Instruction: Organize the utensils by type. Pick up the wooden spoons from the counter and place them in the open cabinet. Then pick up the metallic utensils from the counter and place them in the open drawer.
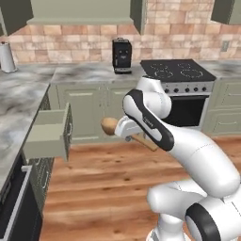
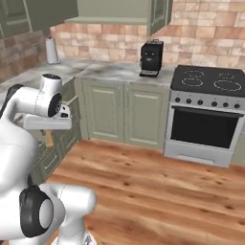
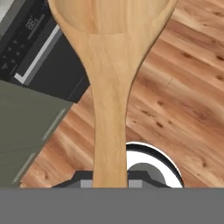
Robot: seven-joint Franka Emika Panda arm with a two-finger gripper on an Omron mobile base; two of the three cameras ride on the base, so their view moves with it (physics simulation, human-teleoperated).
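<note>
My gripper (image 1: 128, 131) is shut on the large light-tan wooden spoon (image 1: 109, 125), held in the air over the floor in front of the base units. The spoon's oval bowl points left toward the open drawer (image 1: 47, 134), and its handle sticks out to the right of the hand. In the hand view the wooden spoon (image 3: 109, 87) runs up from between the gripper's (image 3: 110, 181) fingers. A short piece of the spoon's handle (image 2: 49, 139) shows below the hand. The marble counter (image 1: 21, 101) runs along the left. The cabinet (image 2: 115, 10) hangs at the top, one door (image 2: 160, 14) swung out. The metallic utensils are out of view.
A black coffee machine (image 1: 122, 55) stands on the back counter beside the stove (image 1: 176, 70) with its oven below. A paper towel roll (image 1: 6, 56) is in the far left corner. A dark dishwasher front (image 1: 14, 207) is at the lower left. Wooden floor (image 1: 103, 179) lies open ahead.
</note>
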